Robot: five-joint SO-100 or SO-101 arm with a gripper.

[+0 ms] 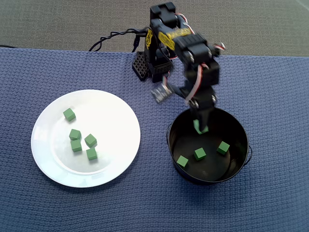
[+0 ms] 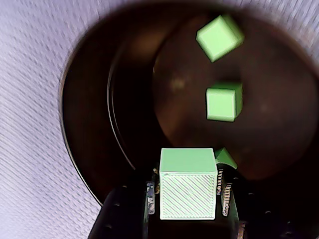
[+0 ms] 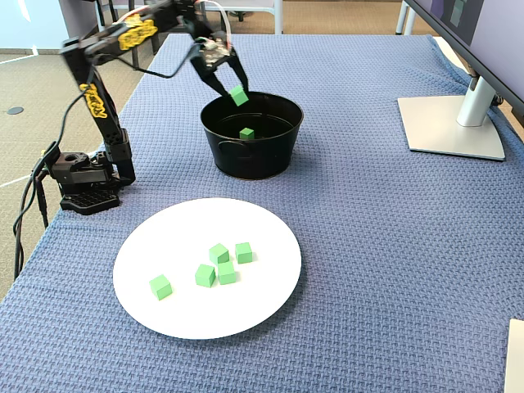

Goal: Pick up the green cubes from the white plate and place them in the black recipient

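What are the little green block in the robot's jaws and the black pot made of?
The held green cube looks like matte 3D-printed plastic: fine diagonal lines cover its face. The black pot seems painted or enamelled metal, judging by its shiny dark inside and thin rim, though glossy plastic is possible.

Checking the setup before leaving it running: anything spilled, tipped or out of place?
Nothing stands out. Five green cubes sit on the white plate, three lie inside the upright black recipient, and the gripper holds one above it.

bright even daylight, fairly sharp wrist view
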